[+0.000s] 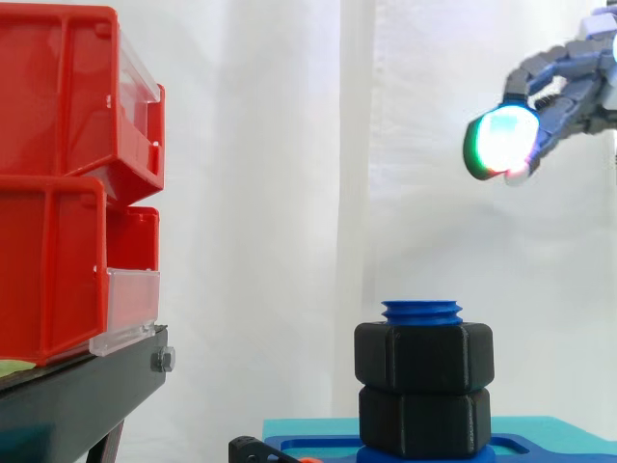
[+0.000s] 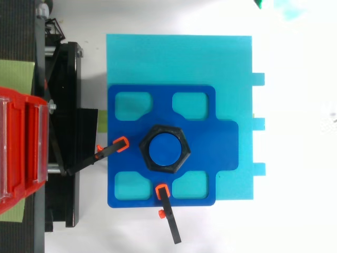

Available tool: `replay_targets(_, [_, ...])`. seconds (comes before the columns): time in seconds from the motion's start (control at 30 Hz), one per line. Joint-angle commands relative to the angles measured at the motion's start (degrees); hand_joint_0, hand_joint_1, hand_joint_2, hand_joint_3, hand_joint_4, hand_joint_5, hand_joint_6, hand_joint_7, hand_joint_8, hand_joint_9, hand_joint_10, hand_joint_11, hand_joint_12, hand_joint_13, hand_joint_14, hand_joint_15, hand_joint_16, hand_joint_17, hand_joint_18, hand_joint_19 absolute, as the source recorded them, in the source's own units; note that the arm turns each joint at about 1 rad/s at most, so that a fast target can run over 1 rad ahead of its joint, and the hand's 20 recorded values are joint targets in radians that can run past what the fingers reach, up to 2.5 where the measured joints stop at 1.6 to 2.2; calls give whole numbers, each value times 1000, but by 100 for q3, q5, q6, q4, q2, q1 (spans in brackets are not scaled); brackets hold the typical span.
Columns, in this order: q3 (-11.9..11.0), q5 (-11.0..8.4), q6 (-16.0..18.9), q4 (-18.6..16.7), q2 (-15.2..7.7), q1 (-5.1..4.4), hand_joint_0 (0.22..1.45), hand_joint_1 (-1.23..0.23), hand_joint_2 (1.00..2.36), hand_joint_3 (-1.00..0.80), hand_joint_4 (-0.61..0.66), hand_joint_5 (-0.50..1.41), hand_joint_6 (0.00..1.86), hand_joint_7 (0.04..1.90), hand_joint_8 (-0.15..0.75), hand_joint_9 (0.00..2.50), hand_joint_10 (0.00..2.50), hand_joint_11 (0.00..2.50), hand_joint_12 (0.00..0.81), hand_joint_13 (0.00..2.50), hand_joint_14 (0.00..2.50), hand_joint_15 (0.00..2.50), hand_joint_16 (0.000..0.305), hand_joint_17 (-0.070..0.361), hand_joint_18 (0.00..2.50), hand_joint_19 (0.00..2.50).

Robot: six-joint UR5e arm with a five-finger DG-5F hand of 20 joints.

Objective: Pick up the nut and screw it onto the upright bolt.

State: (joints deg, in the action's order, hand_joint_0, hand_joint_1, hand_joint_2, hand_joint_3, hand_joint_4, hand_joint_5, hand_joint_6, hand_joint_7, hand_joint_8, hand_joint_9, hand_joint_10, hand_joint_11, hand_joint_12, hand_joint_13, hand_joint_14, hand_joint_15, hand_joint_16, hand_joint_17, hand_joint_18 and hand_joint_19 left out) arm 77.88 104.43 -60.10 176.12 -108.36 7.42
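Black and stacked, the upper nut point(image 1: 424, 357) and lower nut point(image 1: 424, 422) are sitting threaded on the one bolt point(image 1: 421, 311), its tip showing above them, while two clamps point(image 2: 113, 148) beside the bolt are pinning its plate point(image 2: 202, 139), probably to stop it turning. The hand point(image 1: 564, 92) is hanging well above and right of the bolt, clear of both nuts; whether open or closed I cannot tell.

A thick blue plastic bolt point(image 1: 421, 311) stands upright at the middle of a dark blue base plate point(image 2: 121, 197). An upper black hexagonal nut point(image 1: 424, 357) is threaded on it, resting on a second black hexagonal nut point(image 1: 424, 421) below. The bolt's threaded tip shows just above the upper nut.
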Motion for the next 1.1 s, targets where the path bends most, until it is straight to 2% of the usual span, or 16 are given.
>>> replay_targets(0.0, [149,-239,1018,10,96,-48,511,-417,1000,-500,145,-204,502,715,245,519,0,0,345,129,0,0,46,104,0,0])
replay_targets(0.2, [149,-476,2363,1,79,-144,510,-392,1000,-500,128,-231,502,693,226,310,0,0,338,0,0,0,46,103,0,0])
replay_targets(0.27, [149,-529,2582,10,87,-162,509,-387,1000,-500,118,-237,502,675,224,265,0,0,343,0,0,0,46,105,0,0])
replay_targets(0.3, [149,-590,3136,27,87,-171,510,-389,1000,-500,117,-237,502,671,224,252,0,0,342,0,0,0,46,105,0,0])
replay_targets(0.37, [149,-599,3312,63,87,-171,514,-401,1000,-500,99,-242,501,653,215,192,0,0,338,0,0,0,46,103,0,0])
replay_targets(0.4, [149,-599,3584,168,87,-171,514,-403,1000,-500,97,-242,501,650,212,182,0,0,336,0,0,0,46,103,0,0])
replay_targets(0.63, [149,-590,3857,423,87,-171,506,-437,1000,-500,84,-248,501,627,205,147,0,0,333,0,0,0,48,108,0,0])
replay_targets(1.07, [149,-581,3830,572,87,-171,501,-461,1000,-500,45,-240,501,606,191,157,0,0,330,0,0,0,47,105,0,0])
